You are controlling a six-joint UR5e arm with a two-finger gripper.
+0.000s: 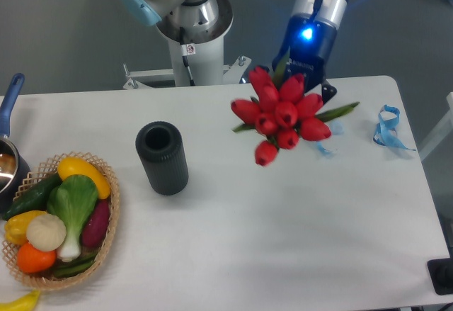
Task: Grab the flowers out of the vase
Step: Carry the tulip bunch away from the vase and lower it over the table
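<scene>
Flowers (283,118) aloft right of vase (162,158), stems and jaws hidden, grip state unclear.

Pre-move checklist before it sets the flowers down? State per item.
1. Flowers out of vase: ok, bunch hangs well right of it.
2. Vase upright, mouth empty: ok.
3. Grip secure: cannot tell, gripper jaws are hidden behind the buds.
4. Stems intact: cannot tell, hidden behind the blooms.
5. Drop zone below bunch: not ok, a blue ribbon scrap lies right under the bunch's edge.
6. Basket and pot out of path: ok, both at far left edge.
</scene>
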